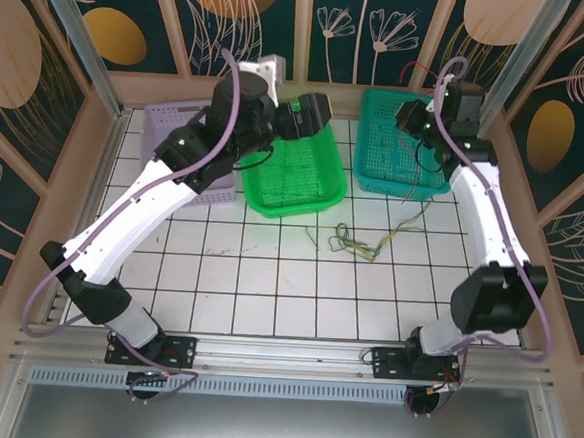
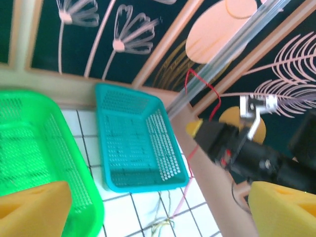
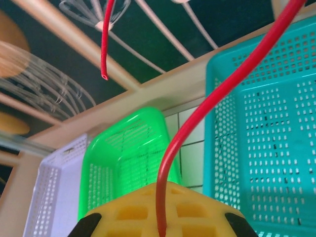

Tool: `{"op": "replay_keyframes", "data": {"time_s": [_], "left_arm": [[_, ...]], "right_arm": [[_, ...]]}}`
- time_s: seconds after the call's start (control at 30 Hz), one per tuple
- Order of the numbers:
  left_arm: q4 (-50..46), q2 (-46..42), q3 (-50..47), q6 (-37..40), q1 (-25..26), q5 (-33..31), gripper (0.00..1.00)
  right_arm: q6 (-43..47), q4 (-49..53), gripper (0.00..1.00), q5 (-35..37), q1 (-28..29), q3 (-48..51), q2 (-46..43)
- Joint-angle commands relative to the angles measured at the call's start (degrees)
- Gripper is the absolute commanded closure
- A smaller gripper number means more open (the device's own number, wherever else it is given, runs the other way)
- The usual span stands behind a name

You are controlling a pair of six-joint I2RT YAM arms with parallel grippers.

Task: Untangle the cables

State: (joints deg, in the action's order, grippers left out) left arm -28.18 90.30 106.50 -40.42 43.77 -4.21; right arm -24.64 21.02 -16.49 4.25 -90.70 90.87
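Right gripper [image 3: 160, 224] pinches one thin red cable [image 3: 197, 123] over the perforated teal plastic basket [image 3: 276, 138]; left gripper [image 1: 314, 118] gapes wide, empty. Next, I'd judge, comes dropping it in cleanly.

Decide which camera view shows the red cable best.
Right wrist: the red cable curves up large and sharp from the right gripper. Left wrist shows it as a thin distant line; top external shows a small red loop by the teal basket.
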Motion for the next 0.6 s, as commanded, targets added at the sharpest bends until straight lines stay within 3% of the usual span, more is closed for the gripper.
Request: {"op": "replay_keyframes", "data": {"time_s": [0.0, 0.13, 0.3, 0.57], "left_arm": [[9.1, -3.2, -9.9, -6.1, -0.1, 5.6, 0.10], [13.0, -6.9, -17.9, -8.0, -0.1, 7.7, 0.12], [13.5, -9.7, -23.2, -8.2, -0.1, 7.6, 0.13], [14.1, -11.5, -28.0, -9.6, -0.1, 6.5, 0.13]], "right_arm": [[-2.3, -3.0, 1.00, -2.3, -3.3, -4.5, 5.3], [-4.1, -6.5, 1.00, -3.6, -5.8, -10.6, 13.6], [-5.3, -2.6, 1.00, -3.6, -6.3, -24.2, 25.1], [-8.3, 2.9, 1.00, -2.7, -5.9, -39.7, 35.1]]}}
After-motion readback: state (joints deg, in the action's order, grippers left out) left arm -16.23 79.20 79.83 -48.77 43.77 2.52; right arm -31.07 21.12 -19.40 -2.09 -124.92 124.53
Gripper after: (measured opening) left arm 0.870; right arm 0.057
